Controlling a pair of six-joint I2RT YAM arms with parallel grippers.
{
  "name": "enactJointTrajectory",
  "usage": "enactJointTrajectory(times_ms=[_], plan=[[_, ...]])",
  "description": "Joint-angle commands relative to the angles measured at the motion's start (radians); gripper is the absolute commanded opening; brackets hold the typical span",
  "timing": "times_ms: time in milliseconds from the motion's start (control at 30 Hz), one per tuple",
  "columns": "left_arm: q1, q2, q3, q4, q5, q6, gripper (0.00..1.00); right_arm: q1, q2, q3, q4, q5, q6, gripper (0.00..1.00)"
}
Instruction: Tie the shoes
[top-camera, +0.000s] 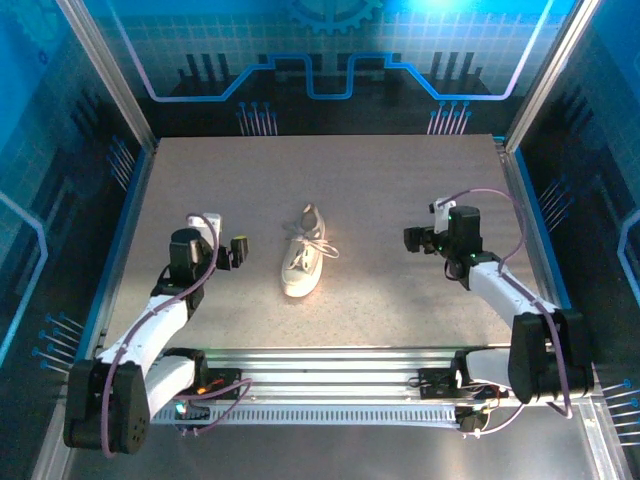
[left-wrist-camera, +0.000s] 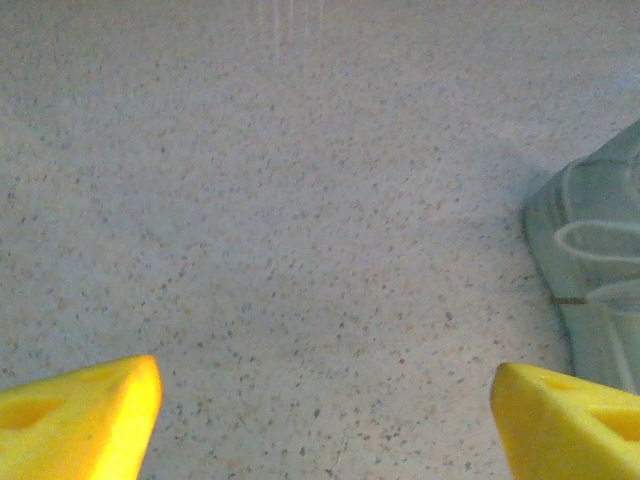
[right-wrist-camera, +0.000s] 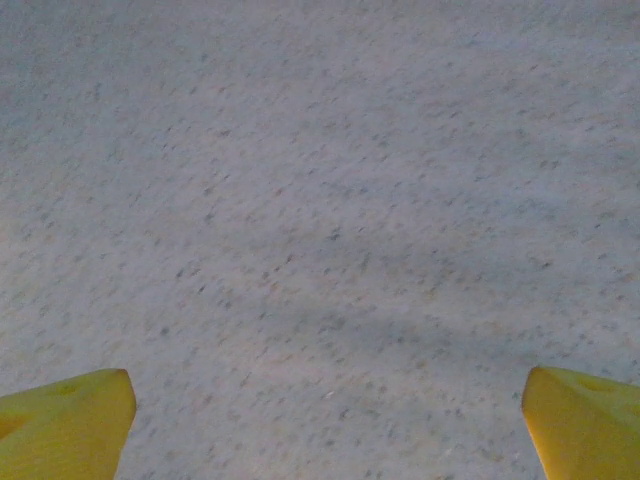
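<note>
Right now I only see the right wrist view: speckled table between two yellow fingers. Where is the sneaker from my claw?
Observer: The sneaker lies to the left of your right claw, well apart from it.
Operator: Laces tied?
Observer: The laces loop off the shoe toward your side; I can't make out whether they're tied in a bow.
Operator: And the left claw?
Observer: The left claw stands open beside the sneaker's other side, not touching it.
</note>
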Motion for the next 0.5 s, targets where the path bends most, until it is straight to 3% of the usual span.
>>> enactJointTrajectory(times_ms=[0,133,200,467], plan=[[0.012,0.056,-0.021,0.167,-0.018,-0.061,0.99,-0.014,0.023,-0.066,0.303,0.037,0.007,1.0],[0.013,0.147,-0.038,0.288,-0.009,-0.059,0.99,-0.005,0.105,-0.133,0.493,0.059,-0.056,1.0],[0.015,0.2,-0.048,0.379,0.005,-0.052,0.99,-0.009,0.136,-0.108,0.466,0.085,-0.056,1.0],[0.022,0.385,-0.045,0.645,0.035,-0.016,0.99,-0.033,0.282,-0.205,0.809,0.003,-0.066,1.0]])
